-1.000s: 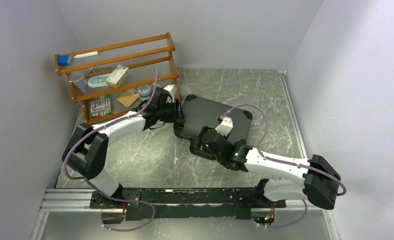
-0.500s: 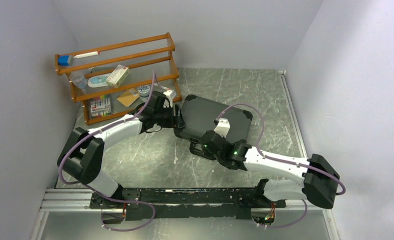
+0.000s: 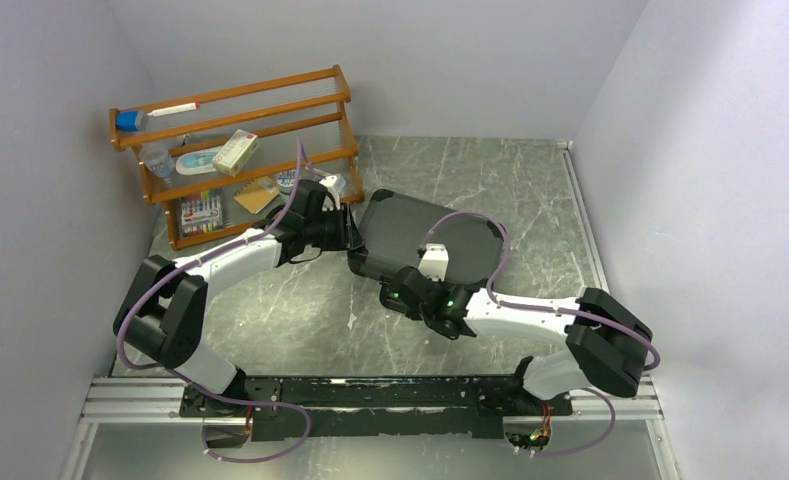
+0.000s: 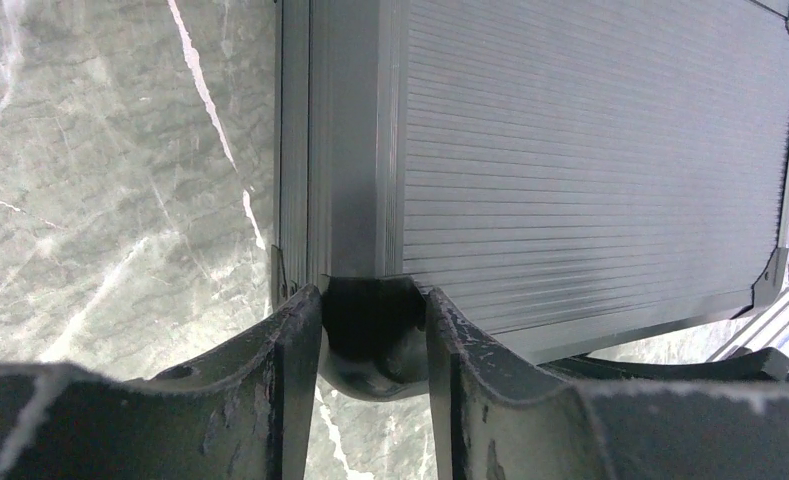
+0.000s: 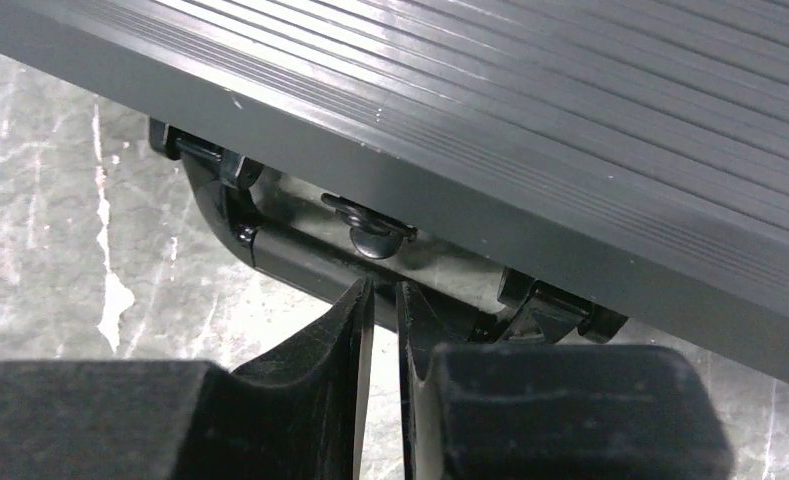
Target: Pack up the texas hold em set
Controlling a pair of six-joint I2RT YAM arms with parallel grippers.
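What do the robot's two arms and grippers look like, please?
The left arm and right arm match: white link shells between bulky black joint housings, a purple cable looping along each. A green light glows near the right wrist. The left gripper and right gripper each have two black wedge-shaped fingers, scuffed pale along the edges.

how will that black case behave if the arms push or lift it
Probably stiff: the case has ribbed hard panels and capped corners. It lies flat and closed on the table, so a push should slide it, not tip it. Its handle looks hinged, so a lift there may let it swing.
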